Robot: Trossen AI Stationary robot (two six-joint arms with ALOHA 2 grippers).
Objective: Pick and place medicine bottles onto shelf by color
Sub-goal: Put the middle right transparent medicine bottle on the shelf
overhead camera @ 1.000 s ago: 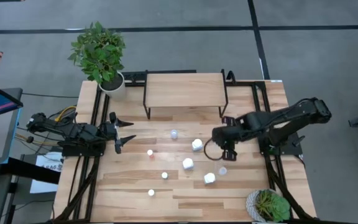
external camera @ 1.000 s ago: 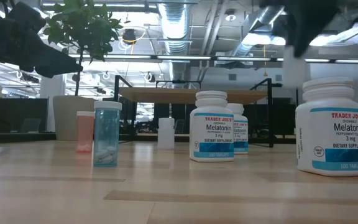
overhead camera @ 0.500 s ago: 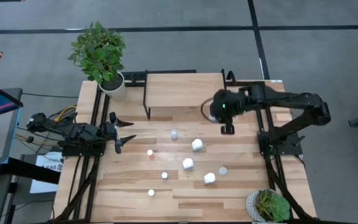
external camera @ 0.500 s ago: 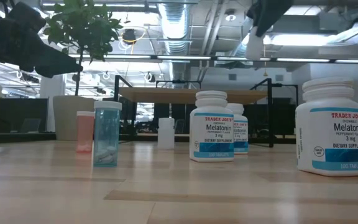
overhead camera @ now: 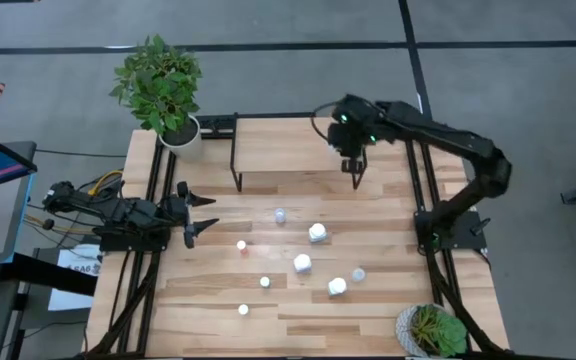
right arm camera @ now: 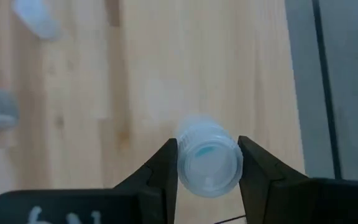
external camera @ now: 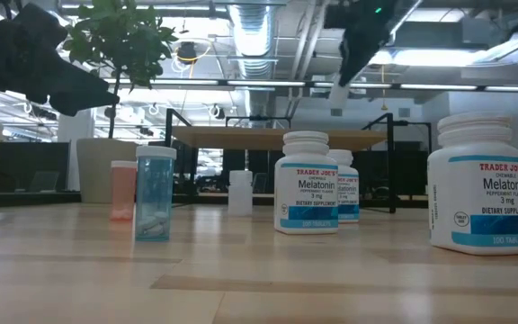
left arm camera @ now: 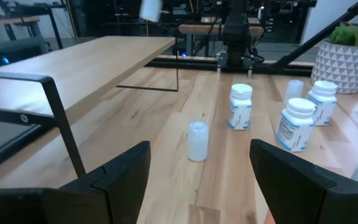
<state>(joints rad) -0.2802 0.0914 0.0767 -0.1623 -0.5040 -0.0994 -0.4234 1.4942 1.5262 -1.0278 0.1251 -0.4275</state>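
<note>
Clearly, a pale translucent bottle [right arm camera: 208, 164] sat pinched between the two dark fingers [right arm camera: 161, 171] of the right gripper [overhead camera: 354, 172], its round top facing the wrist camera and its sides touching both fingers. That gripper hung above the right end of the shelf [overhead camera: 296, 144], whose light wood top showed directly beneath the clamped bottle, and in the low view the same small bottle [external camera: 339, 94] hung from the fingers well above the shelf's surface. Out on the table [overhead camera: 208, 310], well away from those jaws, the other bottles stood scattered: a small pale one [overhead camera: 280, 214], three chunkier white ones [overhead camera: 317, 232], and several tiny ones [overhead camera: 241, 245]. Off to the other side, the left gripper [overhead camera: 196, 213] waited well above the table's left part, its fingers [left arm camera: 114, 180] spread wide with nothing between them. A potted plant [overhead camera: 160, 88] stood beside the shelf's left end.
</note>
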